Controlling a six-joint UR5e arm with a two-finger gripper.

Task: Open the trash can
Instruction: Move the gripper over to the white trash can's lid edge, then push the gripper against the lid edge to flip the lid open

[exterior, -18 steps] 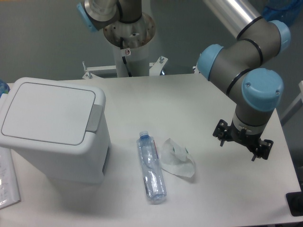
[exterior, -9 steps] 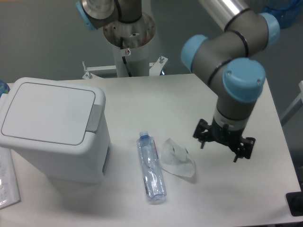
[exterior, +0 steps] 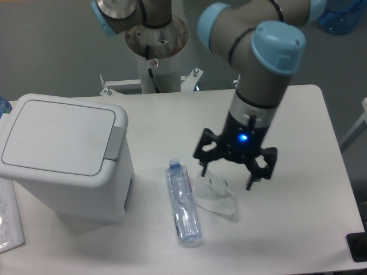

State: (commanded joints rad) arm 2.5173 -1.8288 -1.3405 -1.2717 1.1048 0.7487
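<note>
Currently the trash can (exterior: 66,157) stands at the left edge of the white worktop (exterior: 298,132). It is a large, boxy white plastic bin with rounded corners. Its flat white lid (exterior: 57,136) lies fully down and flush with the body. A grey push tab (exterior: 116,142) sits at the right-hand edge of the lid.

The gripper (exterior: 226,175) hangs from the arm (exterior: 258,69) over the middle of the worktop, well apart from the trash can and to its right. The jaws are spread and hold nothing. A small blue light glows on the gripper body above them.

Between the trash can and the gripper lies a clear plastic bottle (exterior: 183,203) on its side, with its cap end pointing toward the far edge of the worktop. Just beside the bottle, on its right, lies a crumpled clear plastic wrapper (exterior: 217,197). The jaws stand over the upper part of this wrapper; neither fingertip touches it.

A sheet of paper (exterior: 8,215) shows at the lower left, partly hidden by the trash can. The robot's base column (exterior: 155,51) rises behind the far edge of the worktop.
</note>
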